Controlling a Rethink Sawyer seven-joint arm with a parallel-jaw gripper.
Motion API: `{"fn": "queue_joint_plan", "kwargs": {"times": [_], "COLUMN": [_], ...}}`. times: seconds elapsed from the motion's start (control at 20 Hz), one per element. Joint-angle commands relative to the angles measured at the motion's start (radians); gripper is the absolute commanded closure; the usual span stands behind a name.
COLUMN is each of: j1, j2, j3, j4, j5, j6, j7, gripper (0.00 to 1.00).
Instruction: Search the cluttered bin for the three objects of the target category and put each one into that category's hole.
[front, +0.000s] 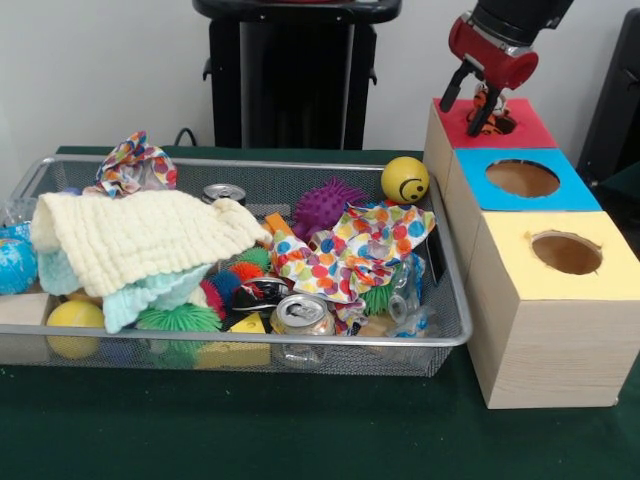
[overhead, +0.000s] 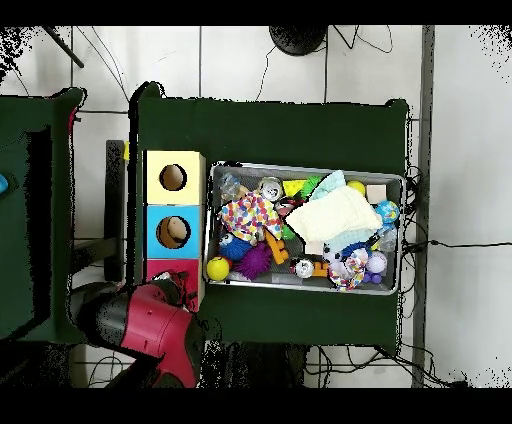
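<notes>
The wire-mesh bin (front: 452, 300) sits on the green table, full of mixed items; it also shows in the overhead view (overhead: 300, 168). Three wooden boxes stand beside it: yellow-topped (front: 530, 270), blue-topped (front: 480, 190) and red-topped (front: 530, 130), each with a round hole. My gripper (front: 472, 100) hangs over the red box with its fingers apart. A small orange and black striped thing (front: 488, 120) sits at the red box's hole, just under the gripper. In the overhead view the red arm (overhead: 150, 325) covers the gripper and most of the red box (overhead: 160, 268).
In the bin lie a cream cloth (front: 140, 235), polka-dot cloths (front: 350, 250), a purple spiky ball (front: 328, 205), a yellow smiley ball (front: 404, 180), cans (front: 302, 315), a green spiky ball (front: 178, 320) and a globe ball (front: 15, 265). A black stand (front: 290, 80) is behind.
</notes>
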Motion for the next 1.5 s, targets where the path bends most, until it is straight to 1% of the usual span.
{"fn": "queue_joint_plan", "kwargs": {"times": [0.05,0.4,0.55,0.75,1.0,1.3,1.4,1.5], "j1": [-0.052,-0.055,-0.049,-0.047,-0.082,-0.108,-0.127,-0.147], "j2": [0.093,0.087,0.074,0.031,-0.018,-0.083,-0.112,-0.138], "j3": [0.099,0.088,0.062,0.001,-0.050,-0.153,-0.156,-0.137], "j4": [-0.035,-0.037,-0.041,-0.066,-0.098,-0.169,-0.184,-0.184], "j5": [0.093,0.105,0.103,0.070,0.023,-0.047,-0.059,-0.050], "j6": [-0.057,-0.054,-0.030,0.073,0.167,0.335,0.380,0.408], "j7": [0.296,0.292,0.296,0.278,0.215,0.155,0.132,0.133], "gripper": [0.00,0.00,0.00,0.00,0.00,0.00,0.00,0.00]}}
